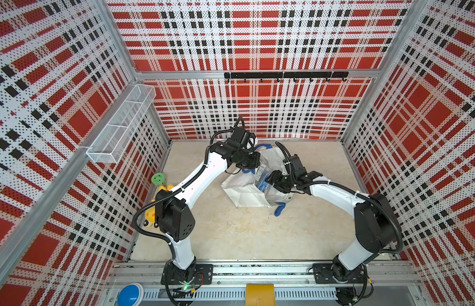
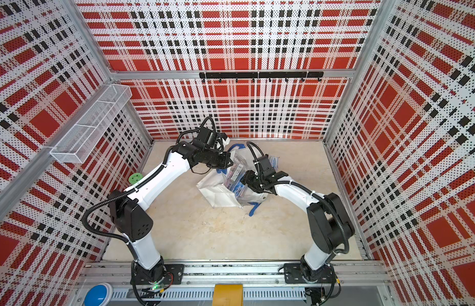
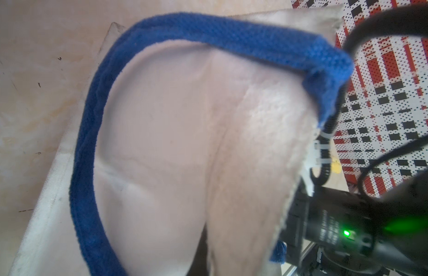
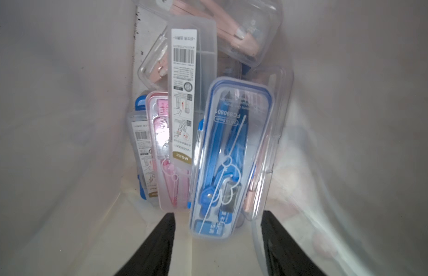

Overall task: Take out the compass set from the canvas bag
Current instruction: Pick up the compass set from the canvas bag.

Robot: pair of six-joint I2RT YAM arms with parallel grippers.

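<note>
1. Canvas bag lies slumped on the table, mouth turned toward the right arm. Its white walls fill the right wrist view.
2. Blue compass set sits inside the bag on top of the pile, in a clear case with a blue rim. Print on it, upside down, reads "FC990801".
3. Beside it is a pink compass case, overlapped by a barcode label. The label's gold band appears to read "M&G"; smaller print is illegible.
4. Right gripper: fingers spread wide, either side of the blue case's near end, not touching it.
5. Left gripper: closed, at the bag's far rim by the blue strap handle. Its fingers are mostly hidden, but they appear to pinch the bag's canvas rim.
</note>
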